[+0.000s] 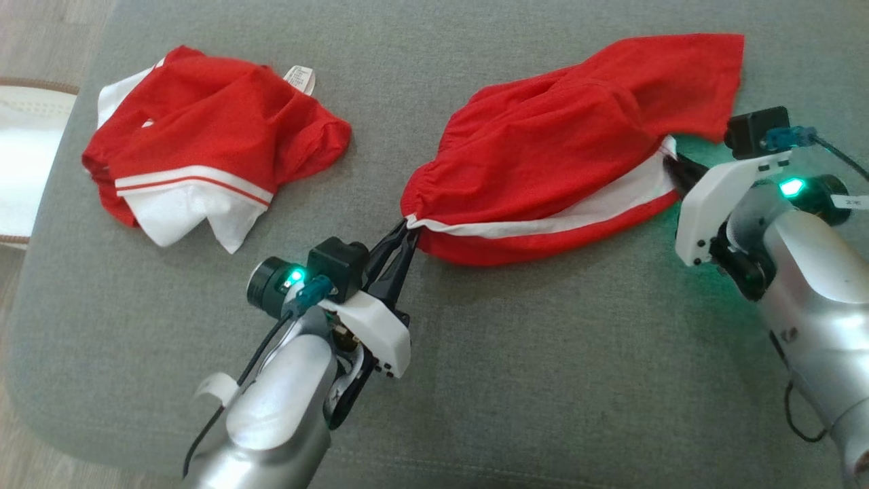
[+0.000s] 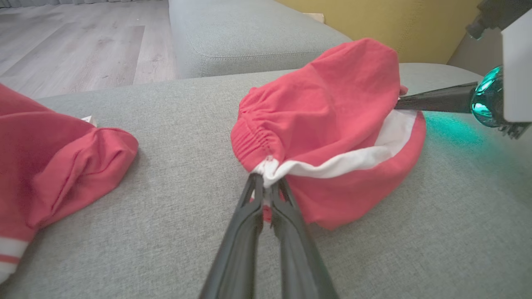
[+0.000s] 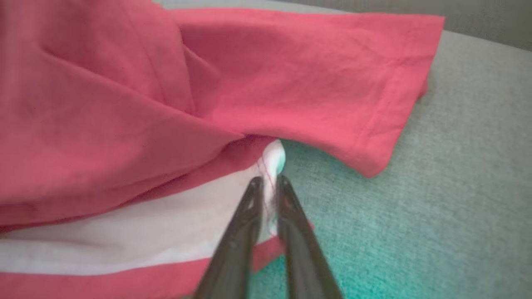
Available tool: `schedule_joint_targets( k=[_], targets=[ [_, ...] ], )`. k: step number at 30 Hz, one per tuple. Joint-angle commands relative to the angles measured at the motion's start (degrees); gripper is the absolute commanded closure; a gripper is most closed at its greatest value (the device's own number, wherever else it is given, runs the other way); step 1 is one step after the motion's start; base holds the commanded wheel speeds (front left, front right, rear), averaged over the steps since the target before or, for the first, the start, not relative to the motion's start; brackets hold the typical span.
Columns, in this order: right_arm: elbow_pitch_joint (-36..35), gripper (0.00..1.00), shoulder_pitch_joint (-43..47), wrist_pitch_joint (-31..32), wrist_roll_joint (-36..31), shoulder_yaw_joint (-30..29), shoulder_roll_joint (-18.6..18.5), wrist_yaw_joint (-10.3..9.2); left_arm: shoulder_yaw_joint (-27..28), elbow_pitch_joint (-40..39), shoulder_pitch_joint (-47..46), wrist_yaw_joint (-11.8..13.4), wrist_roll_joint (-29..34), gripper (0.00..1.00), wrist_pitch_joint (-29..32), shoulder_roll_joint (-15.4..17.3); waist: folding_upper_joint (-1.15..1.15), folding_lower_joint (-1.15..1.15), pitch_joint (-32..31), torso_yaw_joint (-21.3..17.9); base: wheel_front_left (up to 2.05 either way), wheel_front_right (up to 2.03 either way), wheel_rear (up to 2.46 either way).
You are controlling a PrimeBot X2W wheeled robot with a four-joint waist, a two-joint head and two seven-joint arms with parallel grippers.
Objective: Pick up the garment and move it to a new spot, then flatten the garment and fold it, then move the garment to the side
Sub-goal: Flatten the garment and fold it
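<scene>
The red shorts (image 1: 563, 142) are being held at the middle and right of the grey cushion (image 1: 543, 353), with most of their cloth lying bunched on its surface. The gathered end of the white-banded edge is being pinched by the left gripper (image 1: 406, 234), whose fingers are pressed together on the fabric. The opposite end of the same band is being nipped by the right gripper (image 1: 672, 166), whose fingers are closed on a small fold of white cloth. The two ends are probably being gripped so that this edge can be drawn taut and the shorts lifted and spread without twisting. Between the grips the band is being left slightly slack, and one leg is flopping loose toward the cushion's far edge.

On the cushion's left side, well apart from the shorts, a second red garment (image 1: 204, 136) is lying crumpled, its white care label (image 1: 299, 76) showing. That side is being taken up by it, so a new spot would more safely be sought on the bare near part of the cushion. Wooden floor (image 1: 41, 34) is being shown beyond the cushion's left edge, where trailing cloth could slip off.
</scene>
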Motion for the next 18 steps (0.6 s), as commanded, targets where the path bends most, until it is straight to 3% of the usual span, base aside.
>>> schedule_joint_targets(
  k=[1,8,18],
  targets=[
    [-1.27,1.0,-1.32,-1.95,1.09,1.39,-0.47,-0.05,1.64,-1.01,-2.09,0.21,0.03,1.0,-0.7,0.3,0.0,-0.01,-0.61,-0.61,0.0,0.0,0.0],
    [-2.98,1.0,-2.13,-6.19,3.86,3.65,-1.56,-0.05,2.49,0.09,-1.77,0.18,0.4,1.0,-0.7,0.7,0.0,-0.01,-2.45,-3.01,0.0,0.0,0.0],
    [-12.0,1.0,-1.57,-10.52,11.31,5.52,-4.91,-0.05,4.54,0.12,-1.72,0.12,1.19,1.0,-0.7,3.43,0.0,-0.01,-6.6,-8.23,0.0,0.0,0.0]
  ],
)
